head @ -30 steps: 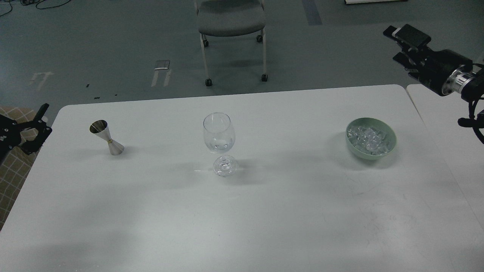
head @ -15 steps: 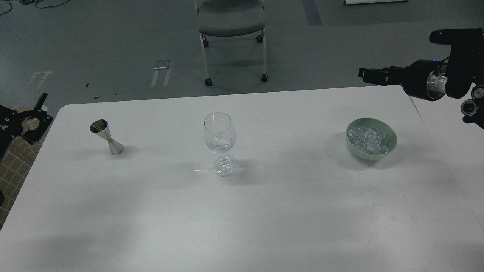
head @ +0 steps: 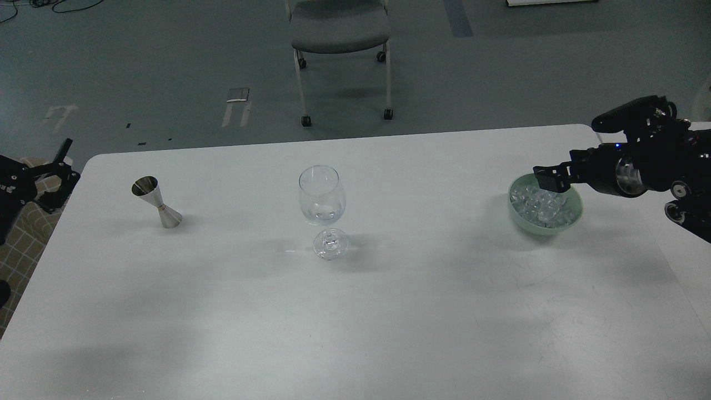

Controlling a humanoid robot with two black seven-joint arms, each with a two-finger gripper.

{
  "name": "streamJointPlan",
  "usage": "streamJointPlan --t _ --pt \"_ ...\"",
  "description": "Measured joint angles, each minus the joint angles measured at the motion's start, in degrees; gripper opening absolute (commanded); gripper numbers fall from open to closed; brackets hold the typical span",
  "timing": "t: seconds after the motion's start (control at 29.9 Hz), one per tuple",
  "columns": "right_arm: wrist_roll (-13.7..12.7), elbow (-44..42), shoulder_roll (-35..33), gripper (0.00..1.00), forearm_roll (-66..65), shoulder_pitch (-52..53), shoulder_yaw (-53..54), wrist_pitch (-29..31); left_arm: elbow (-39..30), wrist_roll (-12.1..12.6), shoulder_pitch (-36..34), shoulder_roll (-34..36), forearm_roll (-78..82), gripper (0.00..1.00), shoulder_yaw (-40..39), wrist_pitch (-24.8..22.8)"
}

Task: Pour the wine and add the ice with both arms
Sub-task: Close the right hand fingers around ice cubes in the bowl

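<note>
A clear wine glass (head: 322,195) stands upright at the table's middle; a trace of clear wine seems to sit low in its bowl, hard to see. A steel jigger (head: 157,202) stands to its left. A green bowl (head: 574,215) at the right holds many clear ice cubes (head: 534,203). My right gripper (head: 549,180) hangs over the bowl's far rim, just above the ice; its fingers read as one dark block. My left gripper (head: 65,165) is off the table's left edge, fingers spread and empty, far from the jigger.
The white table (head: 389,311) has a second white table (head: 675,261) butted against its right side. A grey wheeled chair (head: 339,28) stands on the floor beyond the far edge. A checked cloth (head: 19,244) lies at the left.
My right gripper has swung down and leftward from high beyond the table's corner to just over the ice bowl. My left gripper has shifted slightly. The glass, jigger and bowl have not moved.
</note>
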Motion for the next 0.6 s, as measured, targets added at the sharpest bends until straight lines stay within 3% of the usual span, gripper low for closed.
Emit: streamJointPlan --t 0.1,0.43,0.6 --pt "-0.05 0.56 -0.15 0.74 -0.12 -1.53 -0.06 0.0 -0.01 0.01 0.14 -0.09 0.14 0.98 0.02 0.08" --pt "-2.62 0.27 1.87 0.71 -4.56 -3.37 -0.17 0.0 -0.09 0.02 0.51 -0.21 0.17 0.98 0.03 0.16" --pt "-3.14 0.21 2.13 0.64 -7.44 -4.31 -0.18 0.0 0.01 0.02 0.52 -0.19 -0.03 0.98 -0.03 0.16"
